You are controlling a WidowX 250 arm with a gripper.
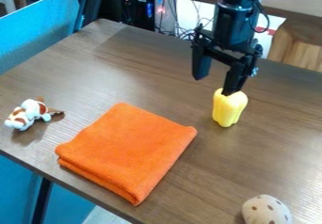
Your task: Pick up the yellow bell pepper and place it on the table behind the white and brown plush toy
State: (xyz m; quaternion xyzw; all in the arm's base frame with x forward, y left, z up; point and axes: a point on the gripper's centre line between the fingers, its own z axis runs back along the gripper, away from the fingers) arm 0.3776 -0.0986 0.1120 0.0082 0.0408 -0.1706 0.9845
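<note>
The black gripper (217, 83) hangs over the upper right part of the table, its two fingers spread wide and nothing between them. Its right finger is nearest to a yellow bell-pepper-shaped toy (229, 108), overlapping its top edge in the camera view; I cannot tell whether they touch. A folded orange cloth (129, 150) lies flat at the middle left. Farther left is a small white and brown plush animal (29, 114). A beige, brown-spotted round object (267, 211) sits at the bottom right.
The brown wooden table (277, 148) has its front edge running from the left side down to the bottom middle. A blue chair back (39, 28) stands beyond the table at the upper left. Cables (179, 28) and a wooden ledge (292, 5) are behind the arm.
</note>
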